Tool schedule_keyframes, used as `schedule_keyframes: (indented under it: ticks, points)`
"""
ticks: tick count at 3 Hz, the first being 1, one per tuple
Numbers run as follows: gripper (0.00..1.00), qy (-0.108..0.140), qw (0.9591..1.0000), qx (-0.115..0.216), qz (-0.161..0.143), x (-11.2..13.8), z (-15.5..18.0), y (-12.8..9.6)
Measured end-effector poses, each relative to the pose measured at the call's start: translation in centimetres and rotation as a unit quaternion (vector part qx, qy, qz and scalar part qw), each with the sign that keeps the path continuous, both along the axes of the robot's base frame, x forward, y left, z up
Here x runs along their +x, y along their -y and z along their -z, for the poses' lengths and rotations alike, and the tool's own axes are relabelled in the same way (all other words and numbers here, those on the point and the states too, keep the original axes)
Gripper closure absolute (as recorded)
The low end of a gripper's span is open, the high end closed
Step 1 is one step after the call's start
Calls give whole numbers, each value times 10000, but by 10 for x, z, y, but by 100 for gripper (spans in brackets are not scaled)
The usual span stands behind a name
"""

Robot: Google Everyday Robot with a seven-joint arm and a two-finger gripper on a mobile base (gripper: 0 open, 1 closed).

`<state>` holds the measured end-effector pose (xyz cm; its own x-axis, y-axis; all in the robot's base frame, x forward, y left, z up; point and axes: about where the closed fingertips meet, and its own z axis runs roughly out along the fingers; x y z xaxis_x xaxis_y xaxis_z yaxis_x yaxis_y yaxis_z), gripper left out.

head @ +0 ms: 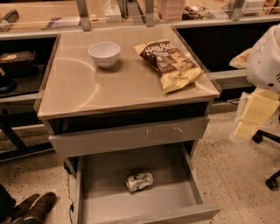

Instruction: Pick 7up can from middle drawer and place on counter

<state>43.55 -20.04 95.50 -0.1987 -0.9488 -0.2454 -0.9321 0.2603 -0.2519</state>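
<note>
The 7up can (139,181) lies on its side on the floor of the open middle drawer (175,197), near its middle. It is silver-white with green marks and crumpled sides. The counter (87,87) is the beige top above the drawers. My gripper (252,116) hangs at the right edge of the view, pale yellow below the white arm (266,57). It is off to the right of the cabinet, well away from the can and above drawer level.
A white bowl (104,54) and a yellow-brown chip bag (170,63) sit on the counter. A scratched grey drawer front (131,135) is above the open drawer. A pale ledge with metal posts (83,13) runs behind. Shoes (30,209) are at bottom left, and chair wheels (271,179) at the right.
</note>
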Motion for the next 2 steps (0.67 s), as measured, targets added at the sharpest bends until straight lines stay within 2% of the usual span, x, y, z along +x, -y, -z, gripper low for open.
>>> schedule_keyframes:
  ticks: [1,2]
  points:
    - [0,-32,9986,491,-181,8,51,-28]
    - [0,-155,9954,852,-421,17,96,-51]
